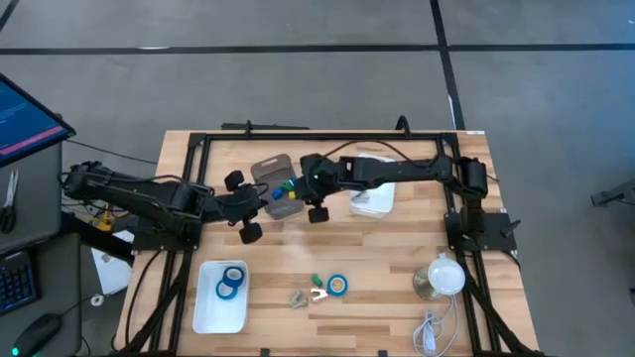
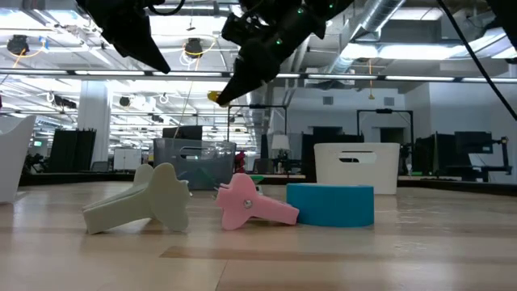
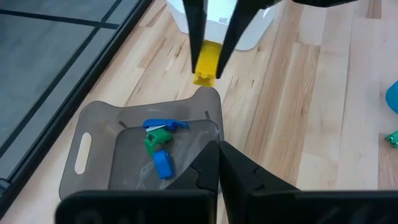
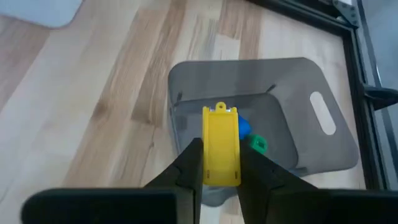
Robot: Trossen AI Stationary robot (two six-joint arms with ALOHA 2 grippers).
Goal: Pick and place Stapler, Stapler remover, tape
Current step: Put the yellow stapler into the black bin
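No readable text, labels, brand marks, numbers or signs anywhere I can see. The yellow stapler [image 4: 221, 147] pinched in my right gripper [image 4: 220, 163] shows a plain face, and the grey bin [image 4: 323, 146] below it carries no lettering. The screen [image 1: 25, 119] at the far left edge glows blue, but whatever is on it is too small to read.
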